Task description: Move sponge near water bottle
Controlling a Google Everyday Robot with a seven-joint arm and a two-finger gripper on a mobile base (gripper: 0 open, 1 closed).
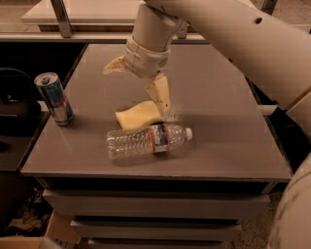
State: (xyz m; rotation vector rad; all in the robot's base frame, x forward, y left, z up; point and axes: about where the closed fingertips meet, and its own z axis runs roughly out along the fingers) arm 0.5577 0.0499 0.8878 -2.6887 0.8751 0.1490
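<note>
The pale yellow sponge [138, 115] lies flat on the grey table [218, 121], right behind the water bottle [148, 140] and touching or almost touching it. The clear ribbed bottle lies on its side, white cap to the right, red-and-dark label round its middle. My gripper [136, 90] hangs just above the sponge, open and empty. One cream finger [160, 93] points down at the sponge's right end. The other finger [114, 65] sticks out to the left.
A blue and silver drink can [54, 98] stands upright near the table's left edge. The robot's big white arm [252, 44] crosses the upper right. A second table [82, 12] stands behind. Drawers sit under the table top.
</note>
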